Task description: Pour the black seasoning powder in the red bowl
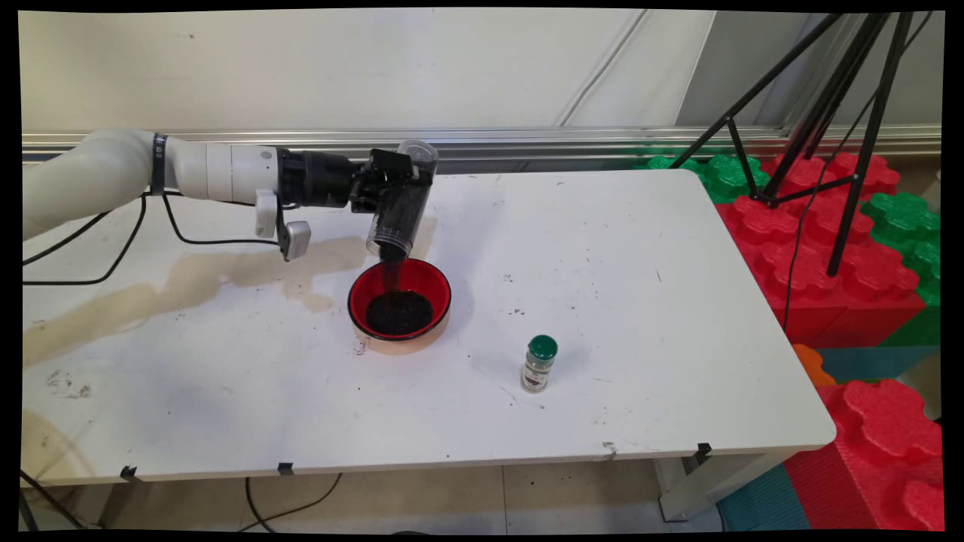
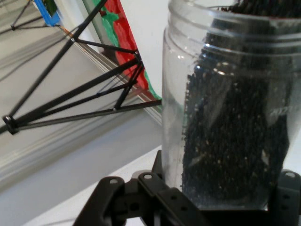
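Our gripper (image 1: 392, 184) clamps the clear jar (image 1: 403, 199), tipped mouth-down, dark grains streaming into the red bowl (image 1: 399, 301) directly below; we risk spilling past the rim if the tilt drifts.

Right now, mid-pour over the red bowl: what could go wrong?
1. The clear jar is tipped mouth-down in the gripper, pouring black grains into the red bowl near its far rim; a slight drift could spill them onto the table.
2. The bowl is shallow and already holds a pile; much remains in the jar, so it may overflow.
3. The grip sits near the jar's base; it could slip.
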Robot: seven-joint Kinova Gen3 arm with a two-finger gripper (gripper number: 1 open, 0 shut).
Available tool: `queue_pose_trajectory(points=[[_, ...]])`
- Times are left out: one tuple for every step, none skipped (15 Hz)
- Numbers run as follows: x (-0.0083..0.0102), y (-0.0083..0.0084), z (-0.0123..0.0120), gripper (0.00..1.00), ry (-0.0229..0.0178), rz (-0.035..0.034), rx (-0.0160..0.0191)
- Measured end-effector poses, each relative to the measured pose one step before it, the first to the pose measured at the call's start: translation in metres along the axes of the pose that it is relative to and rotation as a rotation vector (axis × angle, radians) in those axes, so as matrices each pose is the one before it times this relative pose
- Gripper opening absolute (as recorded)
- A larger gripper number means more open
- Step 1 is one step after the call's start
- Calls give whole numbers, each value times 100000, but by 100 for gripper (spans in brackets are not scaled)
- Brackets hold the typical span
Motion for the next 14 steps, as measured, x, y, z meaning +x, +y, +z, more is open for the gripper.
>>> queue_pose_trajectory(points=[[-25,68,14,0,-13,-2842,-780],[-24,59,-19,0,-71,-2028,-553],[-35,114,-38,0,-115,-3007,-860],[-28,85,-26,0,-52,-2000,-636],[-41,121,-58,0,-110,-2967,-886],[-47,133,-48,0,-12,-3479,-1072],[-38,131,-35,0,93,-3423,-1140],[-40,105,-62,0,37,-3345,-1007],[-29,82,-49,0,55,-3017,-898],[-12,67,-75,0,84,-3713,-1066],[-12,39,-47,0,61,-3073,-850],[12,-10,-39,0,-13,-2180,-573],[50,-49,-67,0,-2,-3225,-749],[38,-64,-31,0,-40,-2189,-417]])
